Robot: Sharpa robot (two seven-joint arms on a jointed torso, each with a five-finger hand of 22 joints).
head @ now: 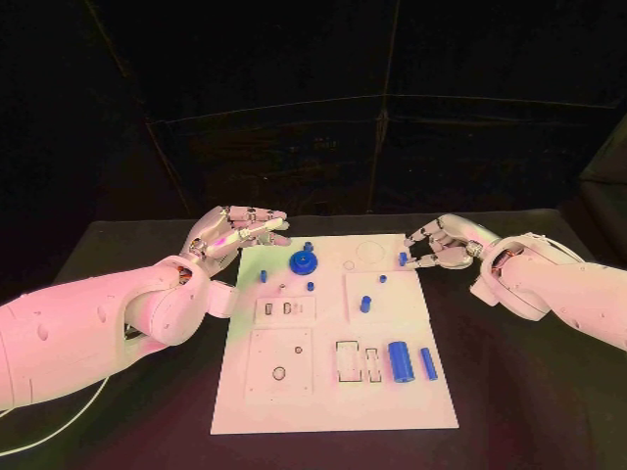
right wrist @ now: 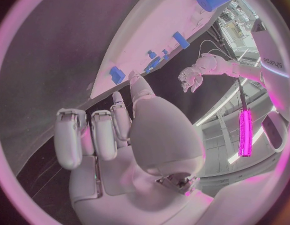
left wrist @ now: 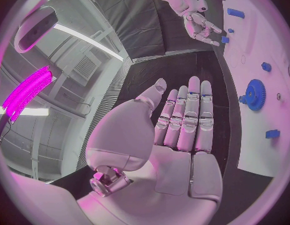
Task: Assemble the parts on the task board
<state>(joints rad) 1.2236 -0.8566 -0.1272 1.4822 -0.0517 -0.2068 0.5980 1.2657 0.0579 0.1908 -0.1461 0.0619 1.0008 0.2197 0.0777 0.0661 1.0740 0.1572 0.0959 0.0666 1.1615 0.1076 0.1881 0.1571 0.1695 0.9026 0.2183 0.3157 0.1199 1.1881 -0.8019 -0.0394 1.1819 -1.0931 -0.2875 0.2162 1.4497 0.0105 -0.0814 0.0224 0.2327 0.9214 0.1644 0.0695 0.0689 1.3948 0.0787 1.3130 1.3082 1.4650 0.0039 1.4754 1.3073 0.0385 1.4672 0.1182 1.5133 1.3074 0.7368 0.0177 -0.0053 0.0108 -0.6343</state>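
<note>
At the bottom centre of the head view, the white rectangular task board (head: 335, 406) lies on the black table (head: 518, 392), its near part bare. Just above that, in the lower middle of the frame, a raised white square panel with an oval hole (head: 280, 364) sits on the board's left half, and to its right a white slotted holder (head: 358, 360) stands beside a thick blue cylinder (head: 399, 361) and a thinner blue rod (head: 428, 363), the two lying side by side but apart. Farther up, near the frame's centre, a small white block with two slots (head: 284, 309) sits left of a short blue peg (head: 366, 305). Beyond these, a blue toothed gear wheel (head: 303, 262) rests on the board's far left part, with small blue pins (head: 263, 276) around it, and another small blue piece (head: 403, 258) stands near the far right edge. The left hand (head: 237, 232) hovers at the board's far left corner, in the upper left of centre, holding nothing; the left wrist view shows its fingers (left wrist: 190, 116) extended straight and close together over the dark table beside the board. The right hand (head: 447, 245) hangs just off the board's far right edge, its fingers (right wrist: 94, 135) loosely curled with nothing in them, the thumb tip near the board's rim.
</note>
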